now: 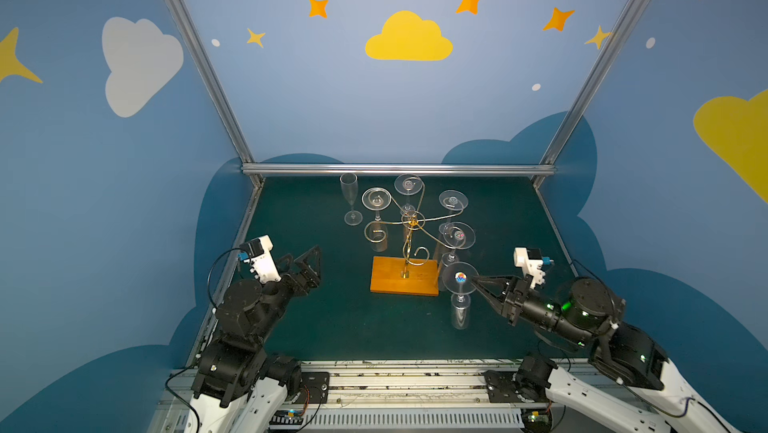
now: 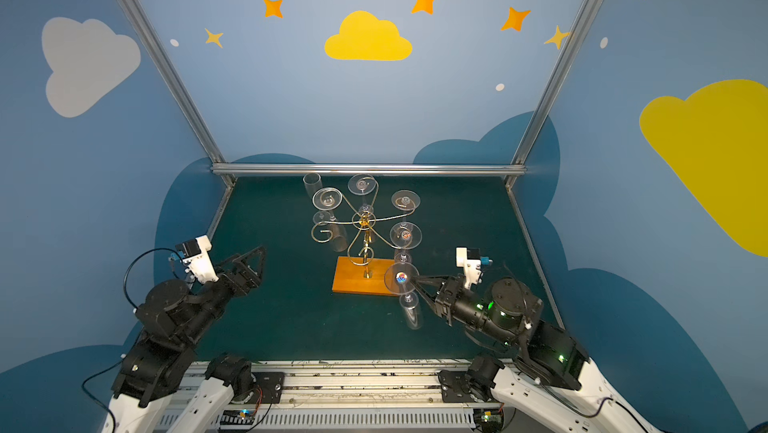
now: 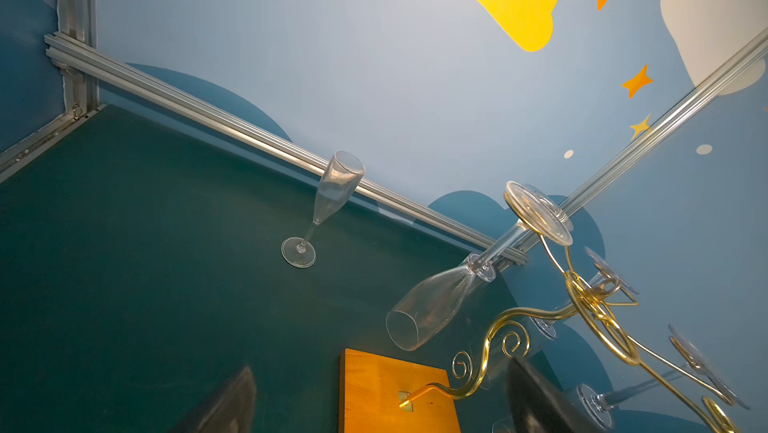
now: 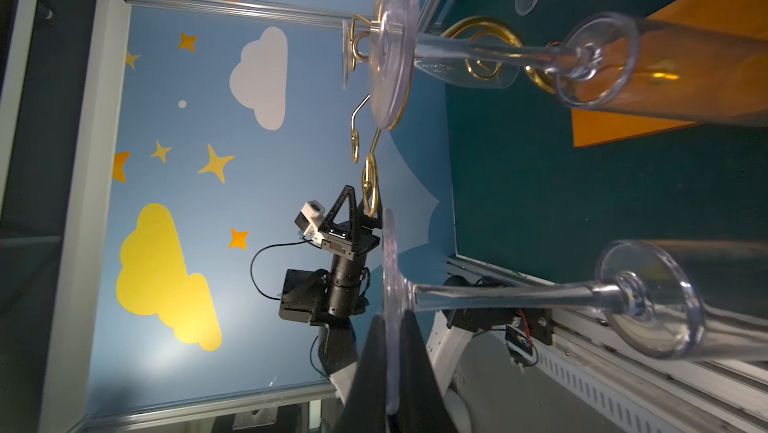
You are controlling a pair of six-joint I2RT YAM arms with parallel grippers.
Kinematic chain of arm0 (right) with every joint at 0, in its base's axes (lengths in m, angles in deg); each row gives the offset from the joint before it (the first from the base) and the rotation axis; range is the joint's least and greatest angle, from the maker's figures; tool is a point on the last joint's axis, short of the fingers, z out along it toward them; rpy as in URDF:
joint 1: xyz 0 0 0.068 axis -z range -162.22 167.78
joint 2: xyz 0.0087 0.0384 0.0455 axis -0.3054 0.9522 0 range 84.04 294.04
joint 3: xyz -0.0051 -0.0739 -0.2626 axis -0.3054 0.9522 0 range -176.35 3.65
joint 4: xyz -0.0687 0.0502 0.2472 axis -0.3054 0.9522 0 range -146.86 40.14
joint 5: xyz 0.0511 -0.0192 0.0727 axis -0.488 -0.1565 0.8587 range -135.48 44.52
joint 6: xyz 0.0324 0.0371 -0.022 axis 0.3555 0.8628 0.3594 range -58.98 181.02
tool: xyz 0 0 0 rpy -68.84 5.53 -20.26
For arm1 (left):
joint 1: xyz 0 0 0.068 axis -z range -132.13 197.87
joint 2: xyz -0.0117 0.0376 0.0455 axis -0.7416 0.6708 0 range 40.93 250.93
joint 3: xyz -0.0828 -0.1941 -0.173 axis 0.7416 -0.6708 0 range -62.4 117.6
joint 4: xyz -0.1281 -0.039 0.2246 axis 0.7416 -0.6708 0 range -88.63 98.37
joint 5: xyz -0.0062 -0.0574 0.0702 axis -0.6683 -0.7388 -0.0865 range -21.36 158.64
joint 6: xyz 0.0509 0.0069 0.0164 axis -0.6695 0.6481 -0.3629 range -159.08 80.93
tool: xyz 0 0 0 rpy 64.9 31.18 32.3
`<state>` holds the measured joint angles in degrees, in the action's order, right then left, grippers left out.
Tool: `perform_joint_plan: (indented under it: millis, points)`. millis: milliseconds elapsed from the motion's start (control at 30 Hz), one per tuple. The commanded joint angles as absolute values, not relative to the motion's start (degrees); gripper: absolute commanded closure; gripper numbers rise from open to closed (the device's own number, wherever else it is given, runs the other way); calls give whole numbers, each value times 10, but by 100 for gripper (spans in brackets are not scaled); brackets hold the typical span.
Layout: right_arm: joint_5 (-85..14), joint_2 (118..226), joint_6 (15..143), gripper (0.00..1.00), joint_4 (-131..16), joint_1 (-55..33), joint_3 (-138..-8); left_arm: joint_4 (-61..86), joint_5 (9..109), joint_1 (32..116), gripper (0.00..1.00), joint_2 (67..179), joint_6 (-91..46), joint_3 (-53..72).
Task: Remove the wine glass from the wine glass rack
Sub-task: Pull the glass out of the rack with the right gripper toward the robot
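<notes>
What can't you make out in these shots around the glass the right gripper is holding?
- Sticker on the wine glass foot: too small to read in both top views.
- Its bowl's mouth: cut off by the right wrist view's edge.
- Right gripper finger bases: cut off by that view's edge.
- Left gripper fingers: blurred, cut off in the left wrist view.
</notes>
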<state>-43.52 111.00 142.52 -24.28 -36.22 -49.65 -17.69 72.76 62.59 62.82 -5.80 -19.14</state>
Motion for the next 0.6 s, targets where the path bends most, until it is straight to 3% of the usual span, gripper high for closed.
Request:
perform_joint_plan:
  millis: [0,167,567]
  points:
    - [-483,1099,1353,100,-126,-364,-533,-162,740,625,7,630,-60,-178]
    - [-543,1123,1261,100,-67,-363,-568,-155,730,624,7,640,-56,-168]
    - [-647,1240,855,100,-53,-362,-747,-163,692,624,8,665,-56,-120]
